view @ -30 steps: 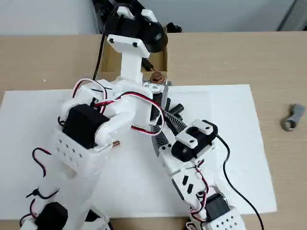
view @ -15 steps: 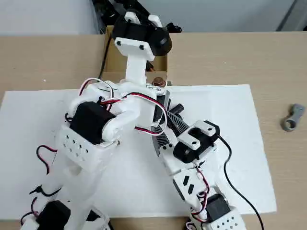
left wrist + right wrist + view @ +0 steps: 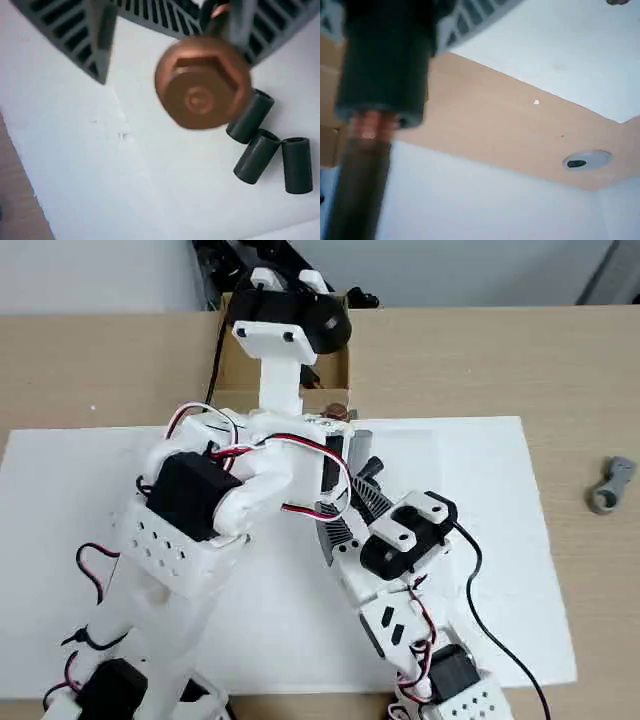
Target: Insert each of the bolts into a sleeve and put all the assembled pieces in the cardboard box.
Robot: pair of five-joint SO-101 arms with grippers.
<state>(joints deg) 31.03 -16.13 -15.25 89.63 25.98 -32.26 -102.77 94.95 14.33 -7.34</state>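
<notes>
A copper bolt (image 3: 202, 82) hangs head-up over the white sheet, at the near edge of the cardboard box (image 3: 232, 375); from the high view its head (image 3: 338, 412) peeks out beside the left arm's wrist. My left gripper (image 3: 160, 50) is open, its slatted fingers (image 3: 85, 35) standing apart on either side of the head. My right gripper (image 3: 390, 20) is shut on a black sleeve (image 3: 385, 55), and the bolt's copper tip (image 3: 367, 125) pokes out of the sleeve's end. Three loose black sleeves (image 3: 257, 156) lie side by side on the sheet.
The white sheet (image 3: 480, 490) covers most of the table, with free room on its right half. A small grey part (image 3: 612, 485) lies on the bare wood at the far right. Both arms crowd the middle, right in front of the box.
The left arm has shifted a little to the right. The bolt head, plainly seen a second ago, now sits slightly lower and partly under the left wrist. The right arm barely moved.
</notes>
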